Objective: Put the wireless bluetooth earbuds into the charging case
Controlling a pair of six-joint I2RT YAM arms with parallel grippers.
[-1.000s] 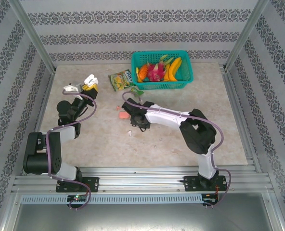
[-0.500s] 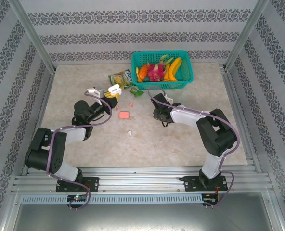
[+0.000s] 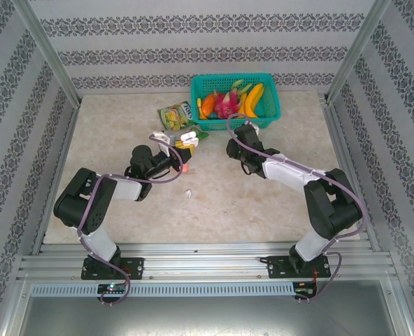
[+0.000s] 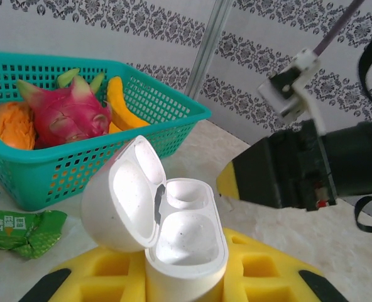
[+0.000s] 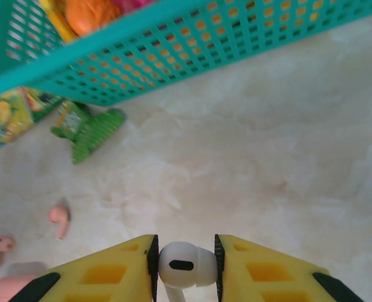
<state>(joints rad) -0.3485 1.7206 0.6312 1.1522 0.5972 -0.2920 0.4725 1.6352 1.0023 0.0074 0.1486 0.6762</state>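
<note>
My left gripper [image 3: 184,142] is shut on an open white charging case [image 4: 173,233] held upright, its lid [image 4: 120,192] tipped left and both wells empty. Between the yellow pads of my right gripper [image 5: 185,261] sits a white earbud [image 5: 185,265], pinched by its head with the stem pointing down. That gripper [image 3: 236,140] hovers right of the case, near the basket front. Another white earbud [image 3: 188,193] lies on the table. Two pink earbuds [image 5: 59,219] [image 5: 0,246] lie beside a pink case [image 5: 10,290], which shows as a pink spot [image 3: 182,169] under my left gripper.
A teal basket [image 3: 263,122] of fruit stands at the back centre, close behind both grippers. Green snack packets [image 3: 175,113] [image 5: 85,129] lie left of it. The black body of the right gripper [image 4: 293,167] shows just right of the case in the left wrist view.
The left gripper has swung right from the table's left side to the centre, carrying the white case. The right gripper has moved right and back towards the basket.
</note>
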